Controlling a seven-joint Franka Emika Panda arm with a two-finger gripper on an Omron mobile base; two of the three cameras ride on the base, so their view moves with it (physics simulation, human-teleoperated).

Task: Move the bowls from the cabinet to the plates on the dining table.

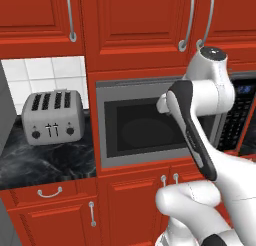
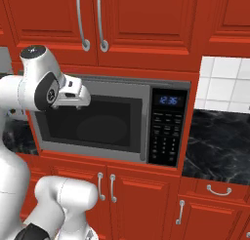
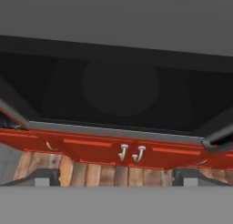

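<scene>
Cabinet (image 2: 136, 19) doors overhead shut, bowls presumably behind them and unseen, so best reaching up for the long silver handles (image 2: 90, 22) above the microwave (image 2: 93, 122) rather than lingering low; gripper (image 3: 116, 175) with jaws spread wide, empty, arm folded, hand pointing at the microwave door.

One built-in grey microwave with a dark glass door (image 1: 145, 130) sits at the centre of the left base view. One silver four-slot toaster (image 1: 52, 117) stands at nine o'clock. Three long curved silver bar handles (image 1: 71, 15) hang on the red panelled wall cabinet doors (image 1: 135, 20) at twelve o'clock. Below, at six o'clock, one pair of short silver handles (image 1: 169, 179) marks the red lower doors.
</scene>
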